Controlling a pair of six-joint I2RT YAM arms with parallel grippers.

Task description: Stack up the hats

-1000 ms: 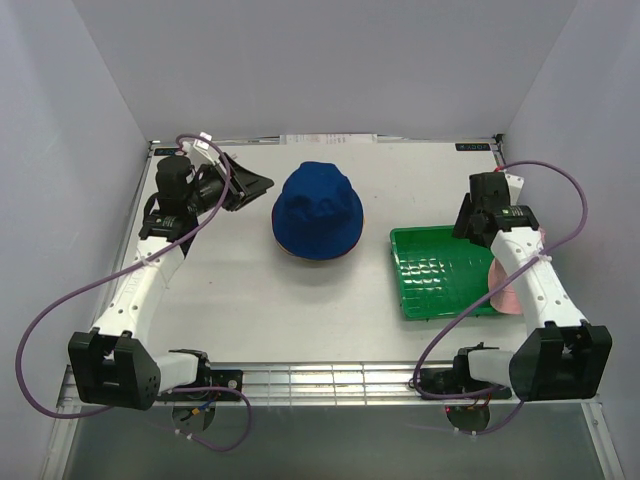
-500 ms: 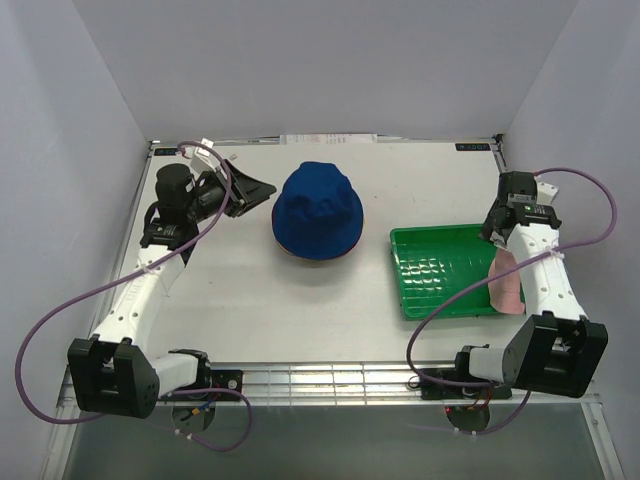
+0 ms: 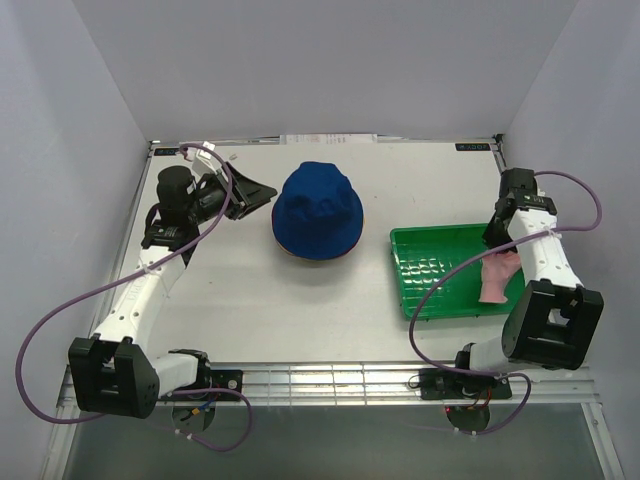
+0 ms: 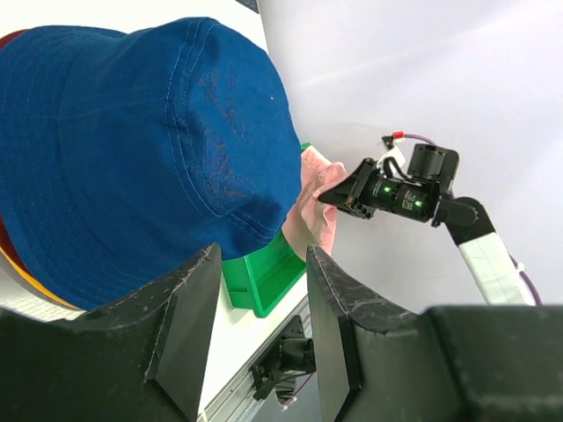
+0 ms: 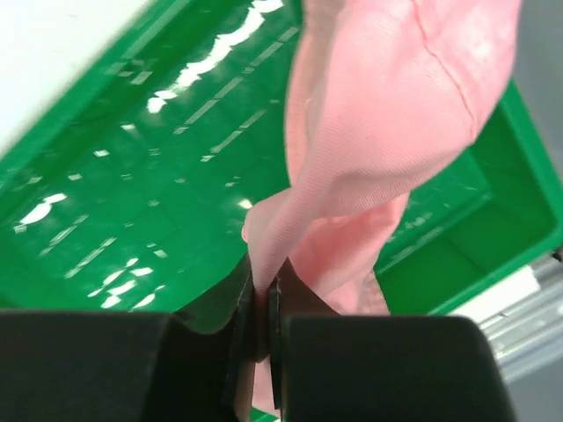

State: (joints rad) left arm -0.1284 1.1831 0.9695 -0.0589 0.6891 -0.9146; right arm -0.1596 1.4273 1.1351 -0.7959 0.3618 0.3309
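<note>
The blue hat (image 3: 318,208) is sitting crown-up near the middle of the surface (image 3: 230,290), a little toward 12 o'clock. It is lying on top of other hats: in the left wrist view the dark red hat (image 4: 10,39) is showing as a brim edge beneath it, and the yellow hat (image 4: 31,283) is peeking out as a thin rim under that.

The left gripper (image 3: 262,192) is hovering at about 10 o'clock, beside the stack and pointing toward it. Its jaws are standing partly apart and are holding nothing, and it is not touching the blue hat.

The green tray (image 3: 440,275) is lying at about 3 to 4 o'clock. The right gripper (image 5: 261,294) is reaching down over the tray's 3 o'clock end. Its jaws are pinching tightly on a fold of the pink hat (image 5: 387,114). The pink hat is hanging crumpled from that grip, with its fabric draping down over the inside of the tray. Whether its lowest part is touching the tray floor cannot be told.
</note>
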